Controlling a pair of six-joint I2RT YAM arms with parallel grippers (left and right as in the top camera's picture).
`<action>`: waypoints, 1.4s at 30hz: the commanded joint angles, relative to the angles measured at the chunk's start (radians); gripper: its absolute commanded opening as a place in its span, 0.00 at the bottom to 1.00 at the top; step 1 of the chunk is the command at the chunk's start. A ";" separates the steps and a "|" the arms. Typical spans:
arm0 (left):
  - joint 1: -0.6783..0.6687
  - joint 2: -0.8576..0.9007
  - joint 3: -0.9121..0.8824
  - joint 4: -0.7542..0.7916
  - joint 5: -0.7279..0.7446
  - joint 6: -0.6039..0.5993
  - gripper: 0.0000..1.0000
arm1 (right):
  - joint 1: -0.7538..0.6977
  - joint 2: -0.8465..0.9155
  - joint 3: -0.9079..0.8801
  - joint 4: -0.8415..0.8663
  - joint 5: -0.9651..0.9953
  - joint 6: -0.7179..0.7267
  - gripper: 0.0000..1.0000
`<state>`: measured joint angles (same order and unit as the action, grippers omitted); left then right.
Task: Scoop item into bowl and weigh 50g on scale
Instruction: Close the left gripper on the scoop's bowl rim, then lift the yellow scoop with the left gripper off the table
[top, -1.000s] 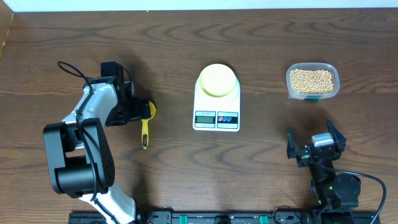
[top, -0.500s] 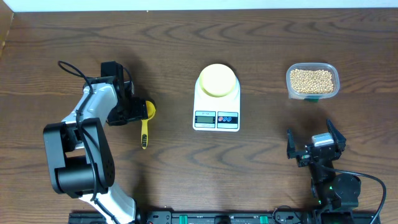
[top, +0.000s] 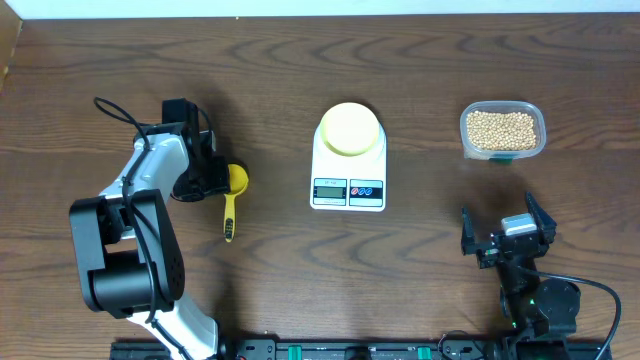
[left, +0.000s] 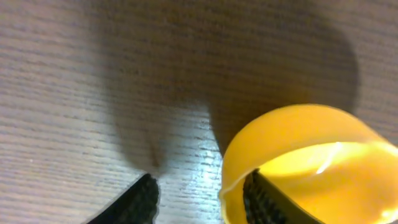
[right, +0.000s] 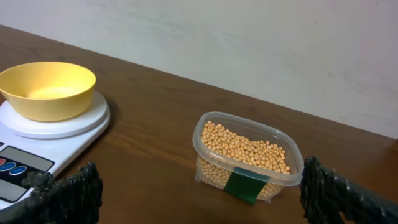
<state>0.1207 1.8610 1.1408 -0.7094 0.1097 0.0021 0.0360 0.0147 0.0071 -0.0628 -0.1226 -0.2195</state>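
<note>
The pale yellow bowl (top: 349, 128) (right: 46, 87) stands empty on the white scale (top: 348, 190) (right: 18, 163) at mid table. The item, tan beans (top: 502, 127) (right: 245, 149), fills a clear tub (top: 466, 135) (right: 205, 158) at the far right. A bright yellow scoop (top: 231, 205) (left: 311, 149) lies on the left. My left gripper (top: 224, 181) (left: 202, 199) straddles the wall of its cup: one finger is inside the cup against the wall, the other outside with bare table between it and the wall. My right gripper (top: 498, 215) (right: 205, 199) stands wide open near the tub, holding nothing.
The brown wooden table (top: 420, 60) runs to a pale wall at the back. The left arm's base (top: 120, 260) sits at the front left, and a rail with cables (top: 350, 350) lines the front edge.
My left jaws have narrowed round the scoop's cup wall. The scoop has shifted a little to the left, its handle swinging. The right arm has not moved.
</note>
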 joint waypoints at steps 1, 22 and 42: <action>-0.001 0.014 -0.008 -0.004 0.006 0.005 0.38 | 0.008 -0.009 -0.002 -0.004 0.005 -0.006 0.99; -0.001 0.014 -0.007 -0.007 0.006 0.005 0.08 | 0.008 -0.009 -0.002 -0.004 0.005 -0.006 0.99; -0.001 -0.136 0.002 -0.063 0.006 -0.007 0.08 | 0.008 -0.009 -0.002 -0.004 0.005 -0.006 0.99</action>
<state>0.1207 1.7844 1.1408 -0.7605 0.1097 0.0006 0.0360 0.0147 0.0071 -0.0628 -0.1223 -0.2195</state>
